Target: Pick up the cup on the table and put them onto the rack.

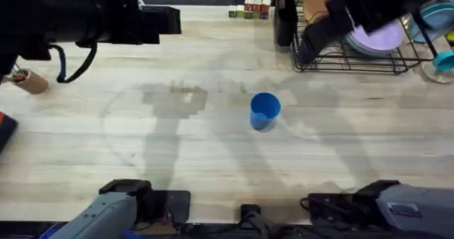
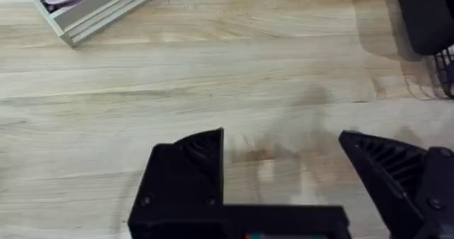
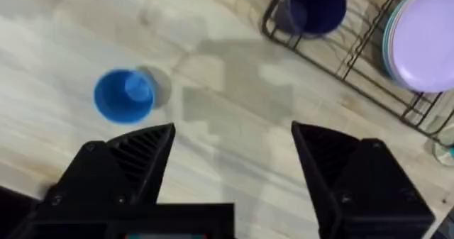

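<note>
left gripper [image 2: 280, 157] open, right gripper [image 3: 234, 150] open, both empty

No readable text anywhere. Letter blocks [image 1: 249, 9] at the table's [image 1: 213, 161] far edge carry coloured markings, too blurred to make out. A pale label on the right arm base [image 1: 408, 209] at the near edge has print, too small to read. Nothing legible on the cups, rack or plates.
</note>
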### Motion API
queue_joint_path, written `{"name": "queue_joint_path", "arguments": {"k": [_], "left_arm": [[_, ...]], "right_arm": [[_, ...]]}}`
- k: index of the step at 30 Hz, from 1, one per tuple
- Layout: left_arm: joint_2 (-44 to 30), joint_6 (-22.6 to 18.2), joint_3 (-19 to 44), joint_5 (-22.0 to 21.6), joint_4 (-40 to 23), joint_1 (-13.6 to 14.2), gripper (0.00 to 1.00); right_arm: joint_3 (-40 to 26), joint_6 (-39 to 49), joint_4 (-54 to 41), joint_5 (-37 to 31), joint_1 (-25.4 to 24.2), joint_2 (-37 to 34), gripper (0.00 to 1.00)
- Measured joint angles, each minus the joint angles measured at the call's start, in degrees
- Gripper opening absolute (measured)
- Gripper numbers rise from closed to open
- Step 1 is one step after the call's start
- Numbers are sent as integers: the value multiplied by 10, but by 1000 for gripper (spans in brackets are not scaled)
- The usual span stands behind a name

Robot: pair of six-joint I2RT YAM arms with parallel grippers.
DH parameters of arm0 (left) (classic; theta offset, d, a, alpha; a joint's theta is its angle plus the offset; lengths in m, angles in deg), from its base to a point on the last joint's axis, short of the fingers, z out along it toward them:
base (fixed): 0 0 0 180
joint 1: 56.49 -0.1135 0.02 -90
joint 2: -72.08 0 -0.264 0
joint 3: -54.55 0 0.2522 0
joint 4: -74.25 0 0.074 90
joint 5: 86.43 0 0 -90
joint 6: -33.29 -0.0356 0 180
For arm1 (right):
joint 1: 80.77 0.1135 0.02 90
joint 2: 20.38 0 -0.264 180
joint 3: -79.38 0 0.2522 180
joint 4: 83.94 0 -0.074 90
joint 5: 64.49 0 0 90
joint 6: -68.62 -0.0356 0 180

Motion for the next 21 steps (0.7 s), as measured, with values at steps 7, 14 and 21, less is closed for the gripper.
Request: {"name": "queue_joint_path", "arguments": {"k": [7, 14, 21], "left_arm": [[0, 0, 0, 0, 0, 0, 994], [0, 0, 0, 0, 0, 0, 993], [0, 0, 0, 0, 0, 0, 994]], "right_arm": [[125, 14, 8, 0, 0, 128, 992], [210, -24, 37, 39, 0, 174, 992], [266, -104, 94, 92, 2, 167, 992]]}}
